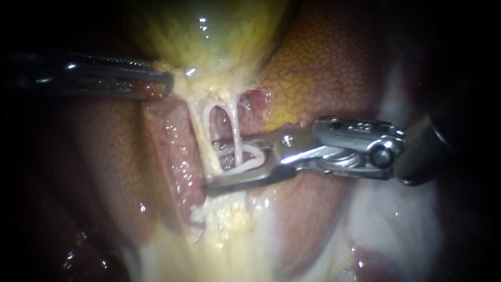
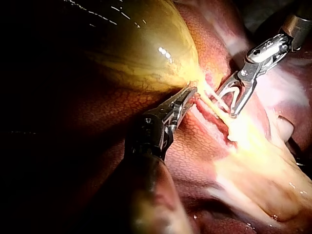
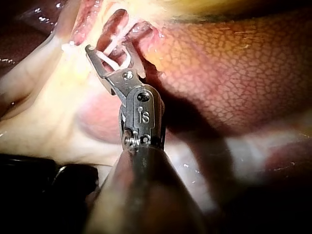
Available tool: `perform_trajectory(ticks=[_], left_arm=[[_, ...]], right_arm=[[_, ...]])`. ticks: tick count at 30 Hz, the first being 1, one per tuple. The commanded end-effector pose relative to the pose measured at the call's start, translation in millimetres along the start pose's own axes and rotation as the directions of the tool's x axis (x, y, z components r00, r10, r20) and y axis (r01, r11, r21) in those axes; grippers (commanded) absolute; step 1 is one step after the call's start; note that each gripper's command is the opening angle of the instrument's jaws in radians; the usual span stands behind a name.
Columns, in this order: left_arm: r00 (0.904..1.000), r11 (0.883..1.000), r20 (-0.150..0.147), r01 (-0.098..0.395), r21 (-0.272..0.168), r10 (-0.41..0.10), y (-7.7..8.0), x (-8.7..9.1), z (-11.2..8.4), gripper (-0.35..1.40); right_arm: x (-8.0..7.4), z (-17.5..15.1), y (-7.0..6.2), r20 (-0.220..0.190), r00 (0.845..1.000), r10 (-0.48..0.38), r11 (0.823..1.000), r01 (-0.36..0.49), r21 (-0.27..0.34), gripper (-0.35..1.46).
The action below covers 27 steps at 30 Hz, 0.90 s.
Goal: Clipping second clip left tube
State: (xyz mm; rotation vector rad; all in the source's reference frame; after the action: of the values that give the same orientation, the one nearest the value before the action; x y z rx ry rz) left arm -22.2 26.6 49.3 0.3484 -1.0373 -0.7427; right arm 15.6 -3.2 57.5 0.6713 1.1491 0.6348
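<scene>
Endoscope view: left instrument (image 1: 164, 83) enters from the left; jaws pressed together on a fold of tissue at the neck of the gallbladder (image 1: 209, 31). Two tubes run down from the neck side by side: left tube (image 1: 201, 130), yellowish; right tube (image 1: 235, 130), pale pink. Liver (image 1: 323, 68) behind and to the right.

Right instrument (image 1: 211, 163) enters from the right, jaws spread wide. Both tubes pass through the gap; the jaw tips reach just past the left tube. A white clip (image 1: 250, 156) sits between the jaws, unclosed. Cannot tell whether it touches both jaws. Another white clip (image 1: 201, 213) lies on the yellowish tissue below the lower jaw, in line with the left tube.

Left wrist view: left instrument (image 2: 190, 95) closed at the gallbladder's (image 2: 141, 53) narrow end; right instrument (image 2: 225, 106) forked open just beyond it.

Right wrist view: right instrument (image 3: 108, 51) open, white clip (image 3: 119, 63) inside the fork.
</scene>
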Motion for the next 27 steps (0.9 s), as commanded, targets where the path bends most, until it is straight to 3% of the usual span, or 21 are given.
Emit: perform_trajectory(ticks=[1,7,14,20,27], left_arm=[[1.0,1.0,0.0,0.0,0.001,0.0,0.0,0.0,-0.1,-0.35],[1.0,1.0,0.0,0.0,0.002,0.0,0.0,0.0,-0.2,-0.35],[1.0,1.0,0.0,0.0,0.003,0.0,0.1,0.0,-0.3,-0.35],[1.0,1.0,0.0,0.0,0.003,0.0,0.1,0.0,-0.3,-0.35],[1.0,1.0,0.0,0.0,0.003,0.0,0.1,0.0,-0.3,-0.35]], right_arm=[[-0.1,-0.4,0.0,0.0,1.0,-0.012,1.0,0.012,0.0,0.49],[0.2,-2.6,-0.5,0.004,0.998,-0.062,0.998,0.062,0.01,0.5],[2.2,-4.3,-2.5,0.009,0.996,-0.089,0.995,0.089,0.048,0.5],[3.4,-3.5,-4.0,-0.005,0.996,-0.093,0.992,0.094,0.086,0.5],[3.3,-1.3,-4.0,-0.007,0.995,-0.098,0.99,0.099,0.103,0.5]])
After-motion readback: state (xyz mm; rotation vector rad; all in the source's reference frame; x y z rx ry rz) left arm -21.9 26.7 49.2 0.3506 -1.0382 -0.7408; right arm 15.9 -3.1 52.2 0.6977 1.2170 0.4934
